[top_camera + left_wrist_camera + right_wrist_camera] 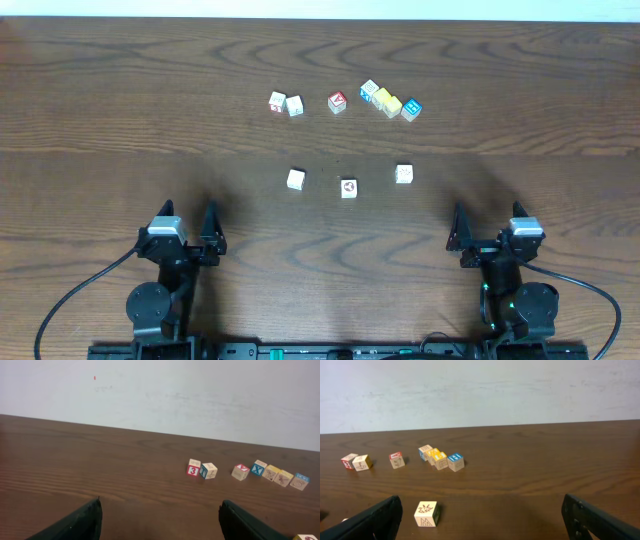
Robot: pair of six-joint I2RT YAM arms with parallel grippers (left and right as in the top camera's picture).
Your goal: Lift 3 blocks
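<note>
Looking down from overhead, both pincers are released and empty near my side of the table [90, 120]: the left gripper [188, 218] and the right gripper [487, 220]. The three cream blocks rest flat on the wood ahead of and between them: left block [296, 179], middle block [349, 188] and right block [404, 174]. None is lifted, so I judge the task not yet begun. Bare wood surrounds each block, leaving fair room to straddle it. The trouble lies further back, where a long reach would plough into the coloured cubes [388, 100], or I might take the white pair [286, 103] by mistake. In the left wrist view the jaws stand wide over empty wood, and only a corner of the left block peeks in at lower right. A straight advance would miss it, or the right-hand finger [245, 522] could clip it and send it skidding. In the right wrist view the jaws also gape, and the right block sits left of centre, near the left-hand finger [370, 522]. Closing off-centre on so small a cube could twist it or squirt it out.
</note>
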